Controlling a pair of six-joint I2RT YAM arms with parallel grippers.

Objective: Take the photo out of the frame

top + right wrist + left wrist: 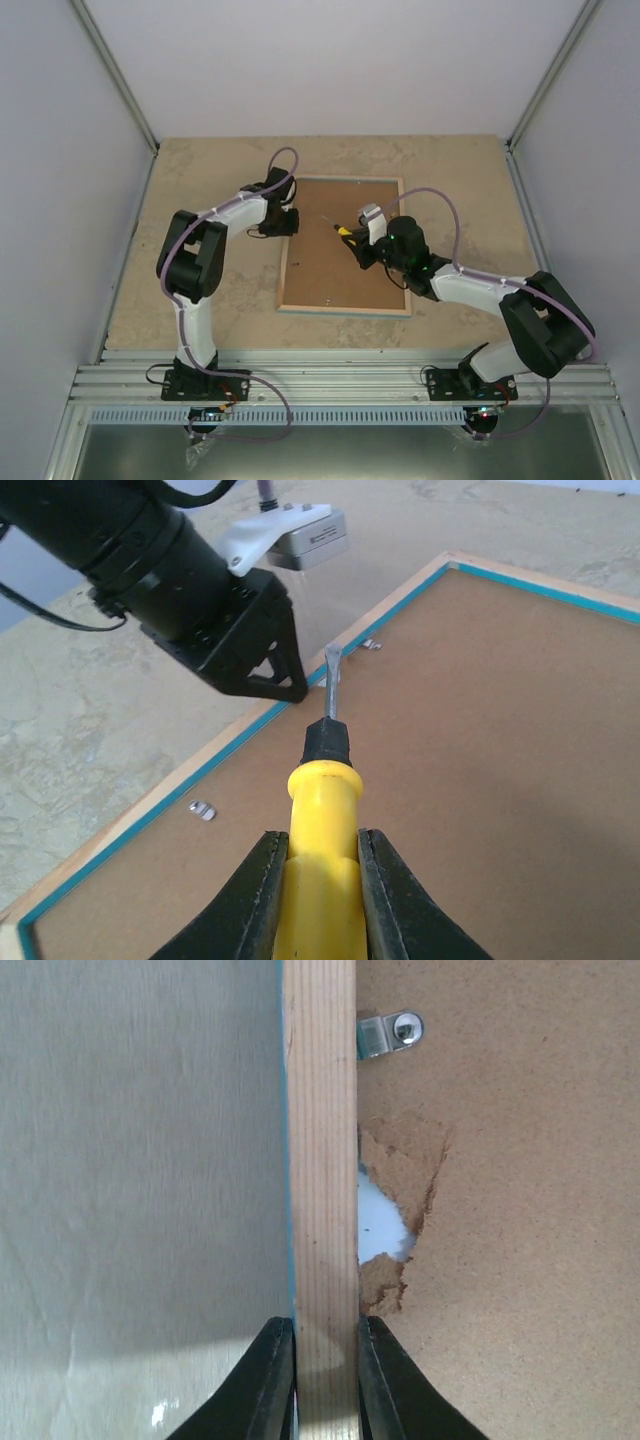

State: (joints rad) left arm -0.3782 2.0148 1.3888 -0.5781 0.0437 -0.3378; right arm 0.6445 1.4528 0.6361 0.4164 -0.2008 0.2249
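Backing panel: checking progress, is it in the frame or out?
In. The brown panel lies flat within the frame, a metal clip at its edge.

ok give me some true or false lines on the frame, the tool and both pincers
1. The frame lies back up, its brown panel showing. True.
2. The right pincer holds a yellow-handled screwdriver. True.
3. The left pincer hangs empty above bare table. False: it is shut on the frame's wooden rail.
4. The panel is undamaged. False: it is torn beside the rail, a pale patch showing.
5. A metal clip sits on the panel near the rail. True.
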